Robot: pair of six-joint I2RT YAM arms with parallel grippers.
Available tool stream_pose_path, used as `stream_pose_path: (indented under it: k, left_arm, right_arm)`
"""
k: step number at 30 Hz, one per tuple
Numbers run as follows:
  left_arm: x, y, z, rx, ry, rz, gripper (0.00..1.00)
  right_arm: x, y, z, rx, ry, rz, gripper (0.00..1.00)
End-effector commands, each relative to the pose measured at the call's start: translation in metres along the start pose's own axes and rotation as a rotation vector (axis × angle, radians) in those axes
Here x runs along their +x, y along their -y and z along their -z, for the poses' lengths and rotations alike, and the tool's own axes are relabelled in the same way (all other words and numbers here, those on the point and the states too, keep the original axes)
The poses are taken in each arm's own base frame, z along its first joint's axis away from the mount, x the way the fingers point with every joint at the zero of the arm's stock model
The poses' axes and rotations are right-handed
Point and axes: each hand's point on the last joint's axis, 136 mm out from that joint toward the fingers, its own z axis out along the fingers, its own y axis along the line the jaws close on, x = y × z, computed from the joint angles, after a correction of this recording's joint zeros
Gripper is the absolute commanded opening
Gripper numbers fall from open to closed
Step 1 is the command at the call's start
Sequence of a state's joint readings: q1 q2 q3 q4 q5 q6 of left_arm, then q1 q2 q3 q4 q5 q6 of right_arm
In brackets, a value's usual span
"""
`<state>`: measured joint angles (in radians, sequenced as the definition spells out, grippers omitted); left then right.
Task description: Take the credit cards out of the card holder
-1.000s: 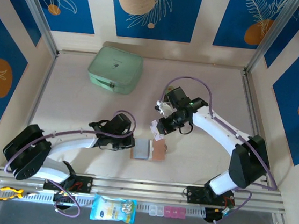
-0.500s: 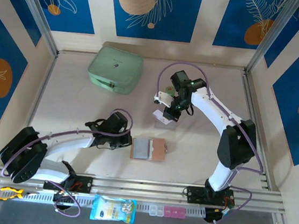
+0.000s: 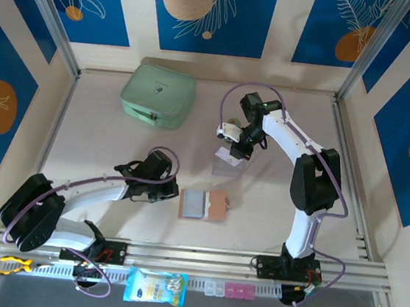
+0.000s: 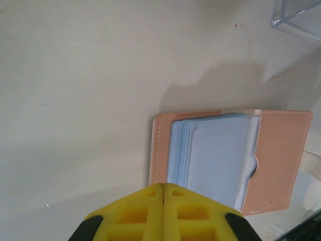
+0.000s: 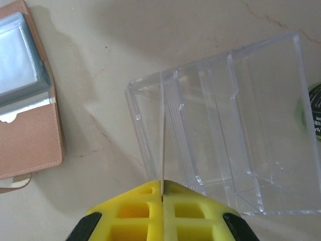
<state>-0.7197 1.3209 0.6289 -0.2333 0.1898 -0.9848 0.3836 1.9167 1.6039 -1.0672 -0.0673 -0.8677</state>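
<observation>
Holder (image 3: 216,205) lies open and flat on the tabletop (image 3: 102,149): brown flap right, pale sleeves (image 4: 215,155) left. Can't tell if any cards are in the sleeves.
Left gripper (image 4: 163,187) is just left of the holder, jaws pressed together and empty, tips at the holder's left edge. Contact: can't tell.
Right gripper (image 5: 162,183) is beyond the holder, jaws clamped on a thin card (image 5: 162,145) seen edge-on.
Clear box (image 5: 241,125) sits just beyond the holder. The card lines up with its compartment nearest the holder; inside or above, can't tell.
Green-black cylinder (image 5: 315,113) is beyond the box.
Mint case (image 3: 158,96) is far beyond the holder, to the left.
</observation>
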Motion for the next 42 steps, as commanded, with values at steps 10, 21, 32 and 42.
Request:
stream_pose_path:
  k: [10, 21, 32, 42]
  left_arm:
    - [-0.001, -0.002, 0.002, -0.002, -0.016, 0.0, 0.02]
    - [-0.002, -0.004, 0.003, 0.002, -0.015, 0.008, 0.03]
    - [-0.001, -0.004, 0.006, 0.008, -0.007, 0.01, 0.03]
    - [-0.002, 0.003, 0.0, 0.039, -0.022, -0.003, 0.05]
  right_arm:
    - [0.008, 0.001, -0.022, -0.093, 0.015, -0.019, 0.0]
    - [0.015, 0.011, -0.028, -0.035, 0.002, -0.057, 0.21]
    - [-0.001, 0.025, -0.001, 0.107, 0.09, -0.071, 0.23]
    - [-0.028, -0.001, 0.018, 0.071, 0.257, -0.243, 0.22]
